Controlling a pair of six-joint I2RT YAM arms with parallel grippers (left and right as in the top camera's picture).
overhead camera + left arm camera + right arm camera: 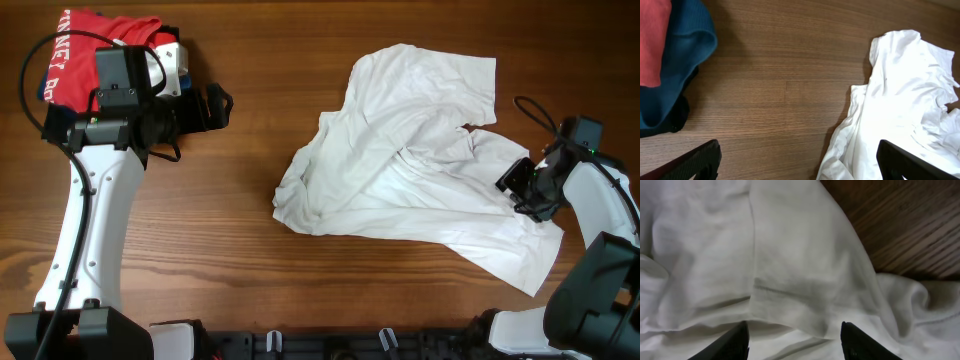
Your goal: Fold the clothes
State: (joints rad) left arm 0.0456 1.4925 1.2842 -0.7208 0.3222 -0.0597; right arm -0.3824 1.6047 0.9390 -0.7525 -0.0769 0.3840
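White short-sleeved T-shirt of thin, wrinkly fabric [410,170] lies crumpled on the brown wooden tabletop [250,260], from the middle over to the right, with no lettering showing from above. I judge it light, limp and clingy. It'll drape and drag, so I want a hem corner or sleeve edge, not a bunched ridge. My right tool [517,190] hangs low over the shirt's right side, pointing left, jaws moderately apart with cloth beneath and nothing pinched. My left tool [218,103] sits far left, pointing right across bare wood. It is spread wide and empty, well apart from the shirt and just beside the red shirt with white lettering [85,40] and a folded blue garment [685,75].
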